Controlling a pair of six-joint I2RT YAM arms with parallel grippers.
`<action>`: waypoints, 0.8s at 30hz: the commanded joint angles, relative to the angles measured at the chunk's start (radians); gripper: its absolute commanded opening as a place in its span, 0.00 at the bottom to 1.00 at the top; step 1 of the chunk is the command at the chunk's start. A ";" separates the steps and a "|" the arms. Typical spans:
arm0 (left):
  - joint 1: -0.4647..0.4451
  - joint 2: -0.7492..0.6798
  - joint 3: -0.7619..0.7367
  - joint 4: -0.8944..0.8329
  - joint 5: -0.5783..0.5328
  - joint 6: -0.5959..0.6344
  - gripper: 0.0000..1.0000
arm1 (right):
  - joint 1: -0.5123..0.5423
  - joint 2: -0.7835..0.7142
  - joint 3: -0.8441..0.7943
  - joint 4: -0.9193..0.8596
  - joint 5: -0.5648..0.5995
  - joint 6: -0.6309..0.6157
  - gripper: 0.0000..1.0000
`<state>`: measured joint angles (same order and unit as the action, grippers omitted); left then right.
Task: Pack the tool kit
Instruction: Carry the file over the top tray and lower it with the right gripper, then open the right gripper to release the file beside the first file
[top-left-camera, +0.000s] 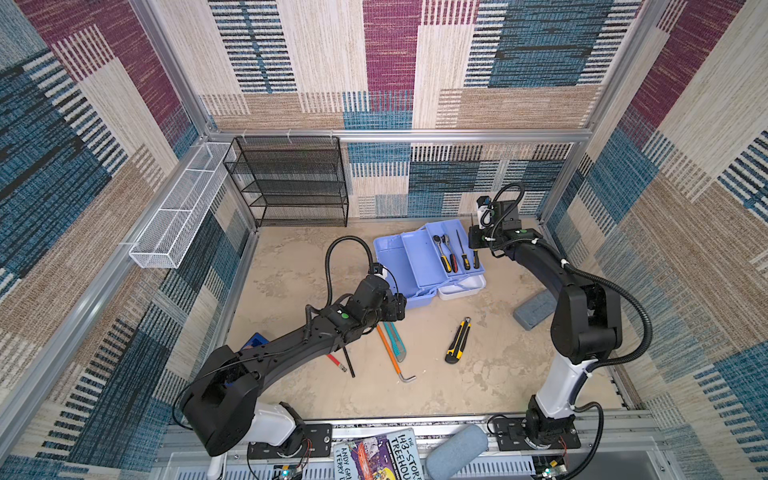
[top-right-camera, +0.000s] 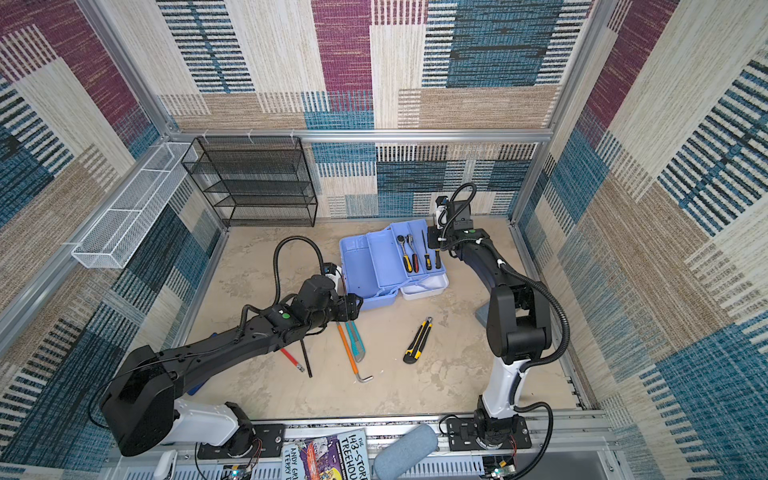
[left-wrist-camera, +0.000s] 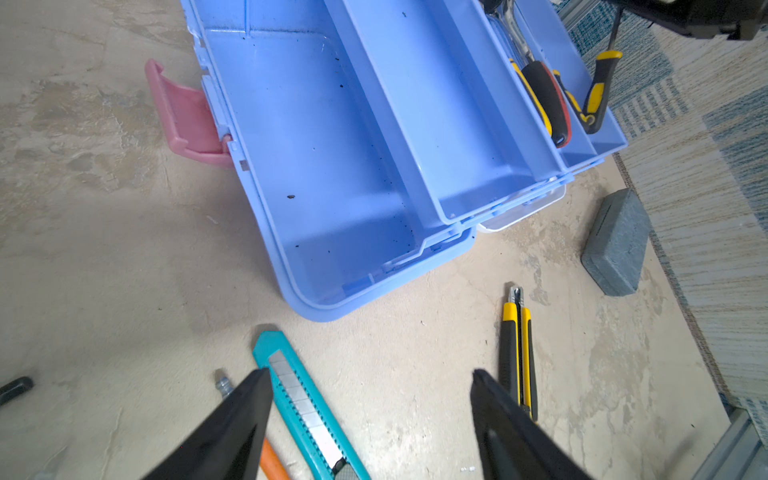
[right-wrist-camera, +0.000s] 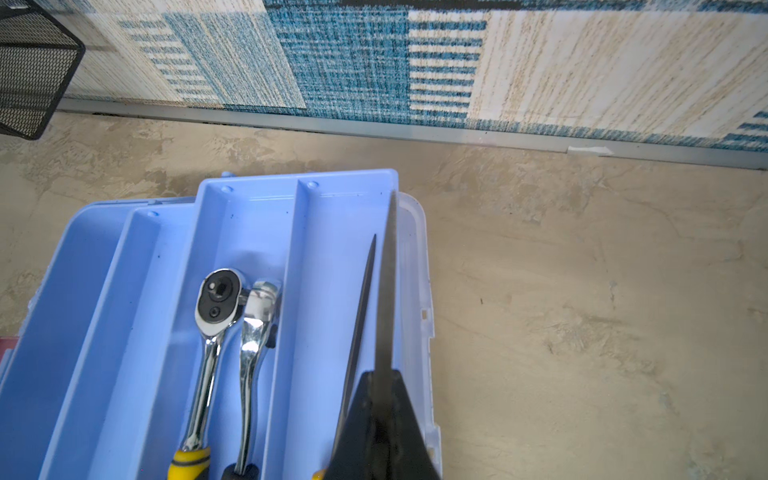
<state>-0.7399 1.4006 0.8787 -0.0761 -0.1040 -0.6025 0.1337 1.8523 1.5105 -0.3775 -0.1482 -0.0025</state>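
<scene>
Tool kit (top-left-camera: 395, 266) lay open toward the counter's (top-left-camera: 291, 266) far right corner, trays fanned out.
Right fingers (right-wrist-camera: 365, 424) were clenched on the dark shaft of a slim tool (right-wrist-camera: 386, 291) above the outermost tray compartment, two ratchets (right-wrist-camera: 216, 316) in the next one. Left fingers (left-wrist-camera: 232, 428) hung released over a teal knife (left-wrist-camera: 299, 399) lying just off the kit's near corner; a yellow knife (top-left-camera: 458, 340) lay nearby.

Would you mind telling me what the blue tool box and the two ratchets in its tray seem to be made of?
The tool box looks like moulded plastic: uniform lavender-blue, soft sheen, rounded corners. The ratchets appear to be chrome-plated steel, with mirror-bright heads and shafts; their grips look rubbery, though less certainly.
</scene>
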 joint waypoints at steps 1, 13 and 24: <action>0.004 -0.002 0.001 0.006 -0.006 -0.008 0.78 | 0.002 -0.005 -0.013 0.017 -0.025 0.009 0.19; 0.007 0.005 0.006 0.007 0.011 -0.020 0.78 | 0.001 -0.106 -0.047 0.049 -0.026 0.034 0.42; 0.010 0.010 -0.002 0.004 0.008 -0.026 0.78 | 0.002 -0.312 -0.286 0.105 -0.021 0.123 0.57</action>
<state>-0.7322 1.4090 0.8787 -0.0765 -0.0967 -0.6117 0.1352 1.5810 1.2640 -0.3119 -0.1825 0.0746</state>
